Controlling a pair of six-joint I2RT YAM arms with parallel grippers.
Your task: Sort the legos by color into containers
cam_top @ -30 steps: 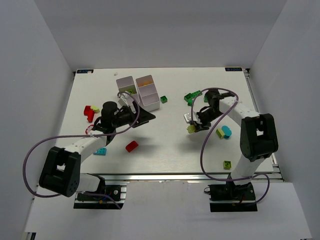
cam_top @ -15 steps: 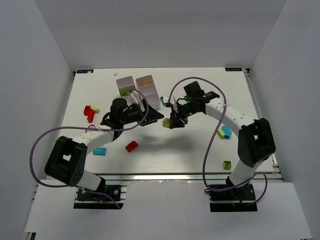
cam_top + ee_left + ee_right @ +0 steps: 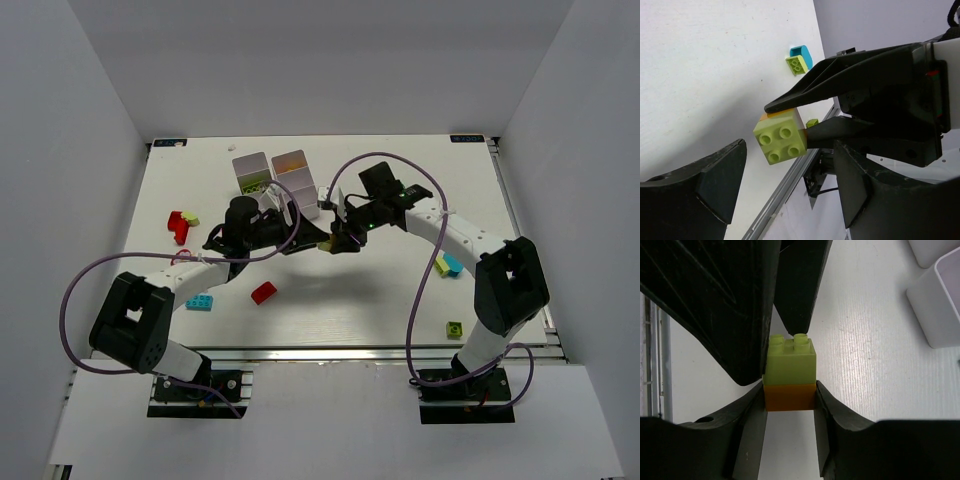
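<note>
Table point(image 3: 400, 300): white, walled on three sides. Both arms reach over its middle and meet just in front of the trays point(image 3: 297, 182), which stand side by side at the far centre. We see something orange in one tray and something green in the other, too small to say more. The left arm's cable crosses the trays' near end.

The loose bricks lie well apart from the meeting point:
- a red cluster point(image 3: 178, 226) at far left
- a red brick point(image 3: 264, 292) and a cyan brick point(image 3: 199, 302) near the left arm
- a cyan piece point(image 3: 453, 262) touching a lime piece point(image 3: 440, 267) at right
- a small lime brick point(image 3: 455, 329) near the front right edge

Against a second ago, the right arm has swung from the right half of the table to the centre, carrying its load. The left gripper has shifted right to face it. The loose bricks we can see lie where they did.

Right gripper point(image 3: 789, 407): clamped on the orange brick point(image 3: 789, 396), one finger on each side, off the table. The lime brick point(image 3: 790, 361) is pressed onto its outer face, clear of those fingers, with its studs pointing at the left gripper point(image 3: 790, 170).

Left gripper: jaws stand apart. The lime brick's studded end sits at their mouth. Whether either finger point(image 3: 715, 300) touches it, we cannot tell.
</note>
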